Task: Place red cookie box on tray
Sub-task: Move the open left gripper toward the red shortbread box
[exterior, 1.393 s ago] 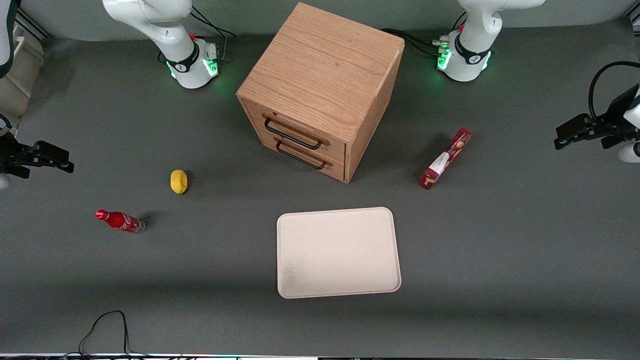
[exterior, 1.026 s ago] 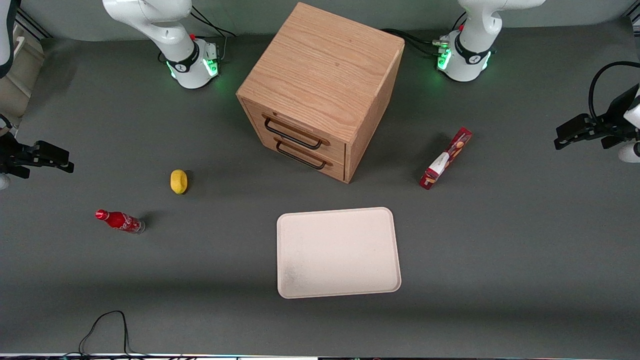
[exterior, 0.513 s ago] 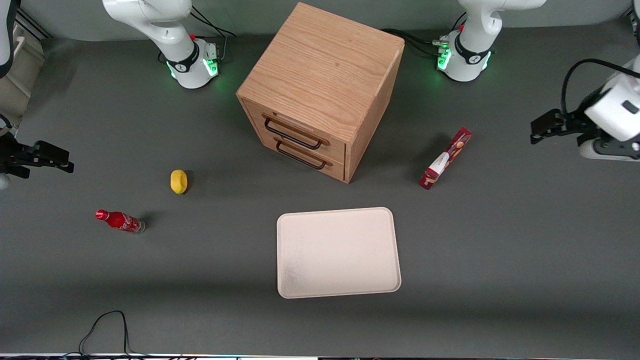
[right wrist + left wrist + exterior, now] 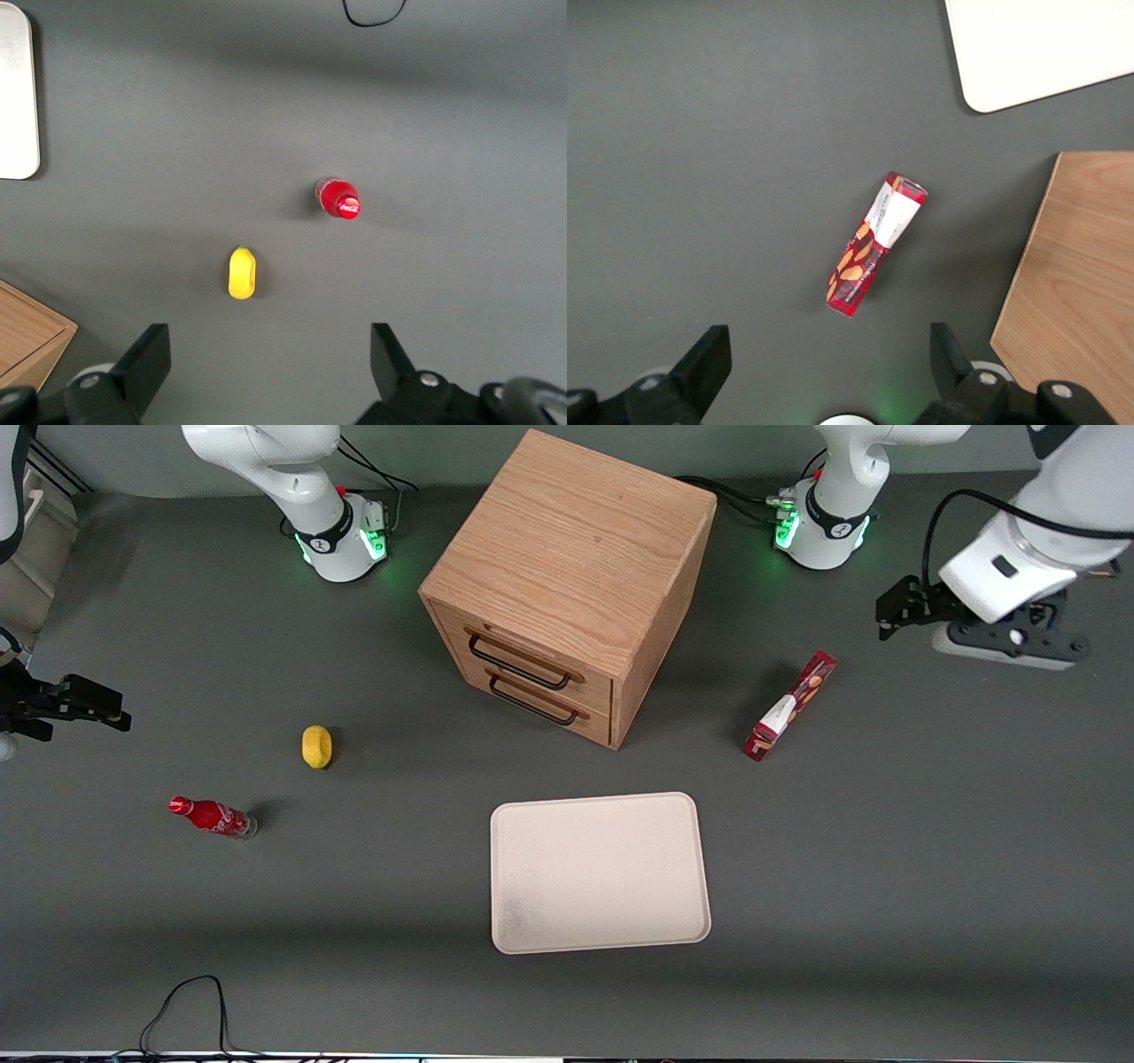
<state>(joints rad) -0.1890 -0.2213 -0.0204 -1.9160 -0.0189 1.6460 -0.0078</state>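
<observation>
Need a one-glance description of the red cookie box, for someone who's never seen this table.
Find the wooden drawer cabinet; the red cookie box lies alone on the grey table beside it, toward the working arm's end, farther from the camera than the tray. The open gripper hovers above it. Unlike the small red soda bottle, it is long, slim, with cookie pictures.

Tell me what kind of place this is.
Likely a robotics lab test bench: two arm bases bolted to a grey table, staged props like a wooden cabinet, tray and cookie box. The left end effector, open, hovers near the box, toward the working arm's end.
</observation>
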